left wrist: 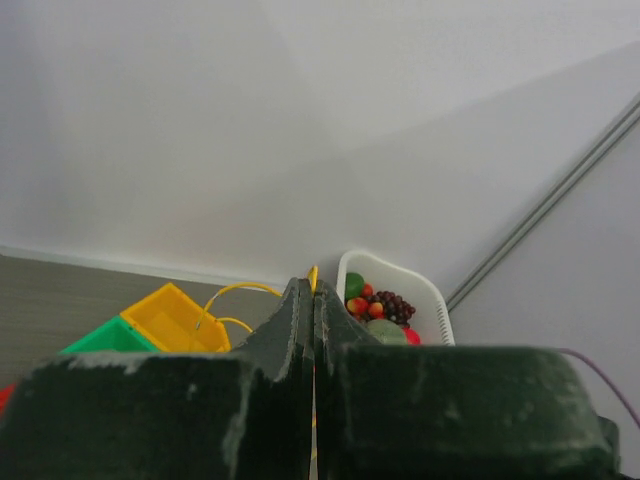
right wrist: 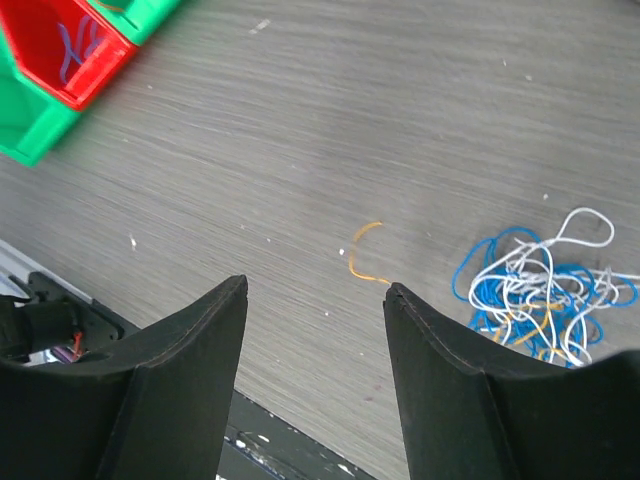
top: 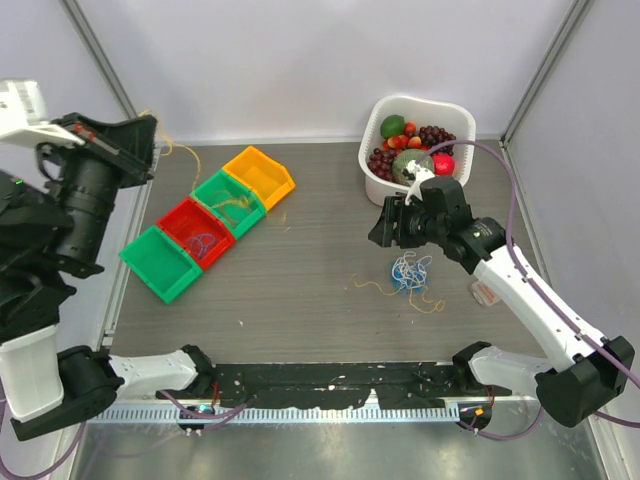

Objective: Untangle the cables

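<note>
Closest up, left gripper (left wrist: 312,285) clenched on yellow cable (left wrist: 240,287), pinch hidden. Right gripper (right wrist: 315,285) splayed above table (top: 300,270) beside cables (right wrist: 535,295), bunch partly cut off by finger (right wrist: 450,400). Red bin (top: 218,255) holding blue strand (top: 200,240); green bin (top: 250,222), yellow strands (top: 235,205).

Pincer (right wrist: 315,285) spread over table (right wrist: 300,130), tangled cables (right wrist: 530,300) right, red bin (right wrist: 25,28) top-left

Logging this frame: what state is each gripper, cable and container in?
Left gripper: shut on yellow cable, raised.
Right gripper: open, empty, above the table.
Cable bunch: tangled, lying on table.
Orange strand: trailing out from the bunch.
Red bin: holds blue cable.
Far green bin: holds yellow strands.
White basket: full of fruit.
</note>
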Robot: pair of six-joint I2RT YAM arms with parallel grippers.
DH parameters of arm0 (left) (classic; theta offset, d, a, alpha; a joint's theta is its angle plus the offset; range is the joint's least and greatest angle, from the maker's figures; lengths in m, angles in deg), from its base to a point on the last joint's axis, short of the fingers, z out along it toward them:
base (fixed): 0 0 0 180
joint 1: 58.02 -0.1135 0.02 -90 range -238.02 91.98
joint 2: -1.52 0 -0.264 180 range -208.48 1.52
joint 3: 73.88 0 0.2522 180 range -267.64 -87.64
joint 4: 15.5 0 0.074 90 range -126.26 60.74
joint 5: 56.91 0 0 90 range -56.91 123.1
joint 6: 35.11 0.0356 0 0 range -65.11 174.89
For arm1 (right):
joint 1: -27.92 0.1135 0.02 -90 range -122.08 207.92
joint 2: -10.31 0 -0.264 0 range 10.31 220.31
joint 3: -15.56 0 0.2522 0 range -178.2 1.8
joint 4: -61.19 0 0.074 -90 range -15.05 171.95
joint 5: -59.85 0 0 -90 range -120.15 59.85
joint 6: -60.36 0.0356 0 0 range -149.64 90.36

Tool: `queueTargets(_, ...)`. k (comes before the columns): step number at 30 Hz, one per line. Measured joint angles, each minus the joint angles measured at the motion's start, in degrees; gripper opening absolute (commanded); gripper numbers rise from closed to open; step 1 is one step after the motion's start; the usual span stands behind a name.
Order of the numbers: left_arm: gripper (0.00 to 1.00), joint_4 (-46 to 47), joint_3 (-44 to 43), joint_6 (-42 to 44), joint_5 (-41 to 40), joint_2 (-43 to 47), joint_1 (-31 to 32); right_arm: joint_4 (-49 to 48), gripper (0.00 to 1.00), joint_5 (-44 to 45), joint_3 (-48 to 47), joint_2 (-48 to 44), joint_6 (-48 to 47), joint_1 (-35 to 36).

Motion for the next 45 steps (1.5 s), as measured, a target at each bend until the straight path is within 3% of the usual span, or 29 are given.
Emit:
queueTargets(3, 0.00, -2.64, 0.04, -0.96, 1.40, -2.40, 0.00, -0.48, 0.62, -0.72, -2.01, 0.00, 0.15, 0.02)
queueTargets(8, 0.00, -13.35, -8.15, -2.80, 3.08, -14.25, -1.07, 0.02, 0.61, -0.81, -2.05, 0.02, 0.94, 0.02)
queueTargets(16, 0.00, -20.26, -0.66, -8.22, 15.41, -25.57, -17.73, 2.95, 0.61, -0.79, 0.85, -1.95, 2.73, 0.02)
queueTargets(22, 0.00, -13.40, 5.29, -13.66, 22.71, -26.67, -27.82, 6.51, 0.61, -0.74, 1.16, -6.43, 3.48, 0.02)
queueTargets(28, 0.00, -6.88, 3.45, -18.16, 29.86, -34.42, -34.88, 10.36, 0.61, 0.66, 1.11, -7.85, 2.71, 0.02)
queueTargets(45, 0.00, -0.46, -0.31, -19.32, 38.21, -57.61, -41.22, 12.44, 0.60, 3.41, 0.61, -4.20, 0.76, 0.02)
